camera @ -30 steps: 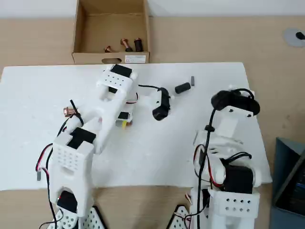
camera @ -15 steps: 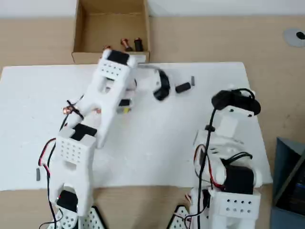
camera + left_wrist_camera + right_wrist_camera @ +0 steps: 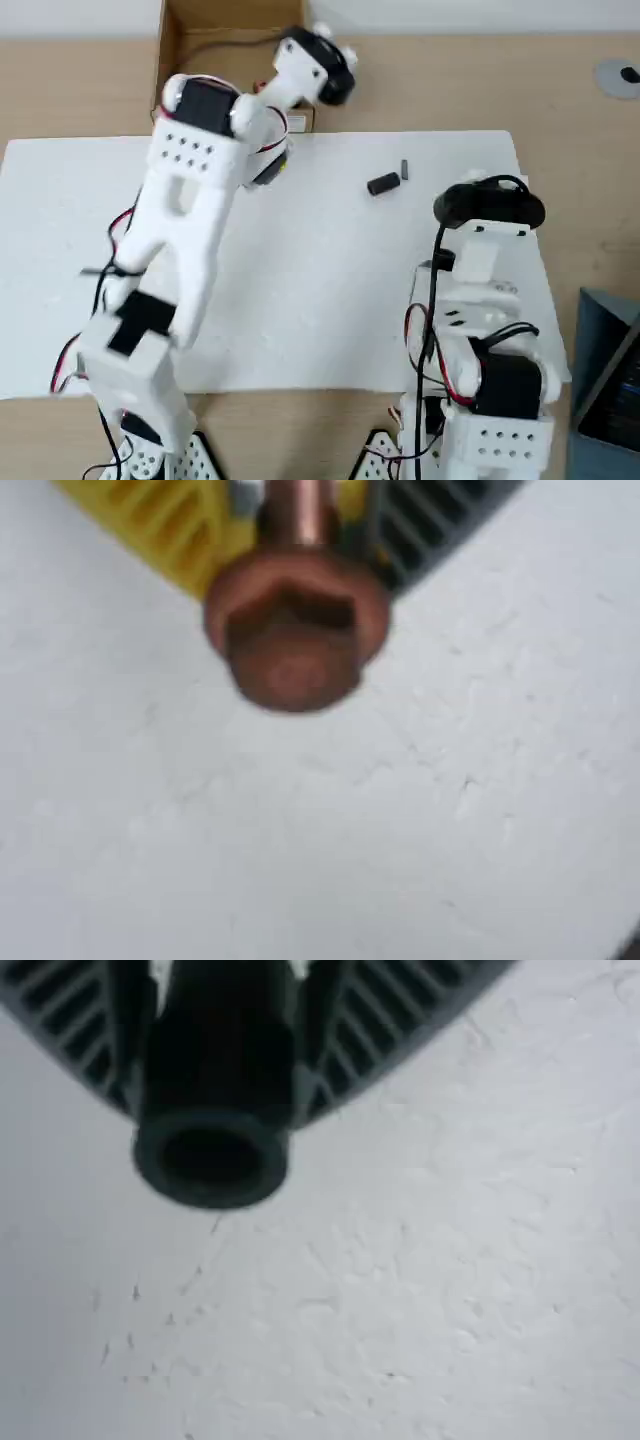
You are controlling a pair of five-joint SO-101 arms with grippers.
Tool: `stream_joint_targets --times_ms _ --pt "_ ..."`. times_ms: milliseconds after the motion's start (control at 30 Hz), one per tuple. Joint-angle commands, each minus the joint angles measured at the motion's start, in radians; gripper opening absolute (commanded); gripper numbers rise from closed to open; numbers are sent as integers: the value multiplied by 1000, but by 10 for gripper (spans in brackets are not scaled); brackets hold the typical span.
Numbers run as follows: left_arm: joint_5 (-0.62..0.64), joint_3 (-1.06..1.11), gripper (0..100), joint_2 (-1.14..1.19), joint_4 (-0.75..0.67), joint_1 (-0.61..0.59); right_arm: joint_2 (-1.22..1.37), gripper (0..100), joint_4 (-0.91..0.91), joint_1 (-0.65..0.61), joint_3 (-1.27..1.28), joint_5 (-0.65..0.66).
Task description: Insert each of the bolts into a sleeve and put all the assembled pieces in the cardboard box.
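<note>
A copper bolt (image 3: 295, 630) with a hex head is clamped between the yellow and dark fingers of my left gripper (image 3: 300, 510), head outward, over a white surface. In the high view the left arm stretches far out and its gripper's fingers are over the mat's back part, just in front of the cardboard box (image 3: 180, 55). My right gripper (image 3: 215, 1020) is shut on a black sleeve (image 3: 212, 1150), open end facing out, just above the white mat. The right arm (image 3: 485, 260) stands at the mat's right side. Another black sleeve (image 3: 383, 184) lies loose on the mat.
A small grey pin (image 3: 405, 169) lies beside the loose sleeve. The white foam mat (image 3: 330, 300) covers most of the table. A dark bin (image 3: 605, 370) stands at the right edge. The left arm's body hides part of the box.
The left arm has swung up from the mat's middle toward the cardboard box, carrying its gripper to the mat's back part, just in front of the box. The right arm has barely moved.
</note>
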Motion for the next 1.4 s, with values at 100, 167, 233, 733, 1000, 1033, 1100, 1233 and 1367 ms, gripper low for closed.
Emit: stream_joint_targets --times_ms 100,167,233,733,1000,1033,1100,1233,1367 --pt "193 -52 2 -263 9 5 -8 9 31 4 -73 40" --pt "236 -6 2 -311 9 6 -8 9 31 4 -74 43" --pt "276 58 2 -372 9 6 -8 9 31 4 -74 63" --pt "428 816 2 -963 -64 -2 -8 9 -38 -133 -65 61" --pt "517 1217 2 -1268 -292 -3 -8 9 -115 -213 18 54" --pt "523 1274 2 -1303 -321 -5 -8 9 -127 -219 30 54" --pt "539 1379 1 -1379 -373 -5 -8 9 -160 -239 59 55" --pt "601 1585 1 -1546 -485 -5 -8 9 -233 -295 117 57" --pt "663 1758 1 -1732 -588 -5 -8 9 -302 -360 166 58"
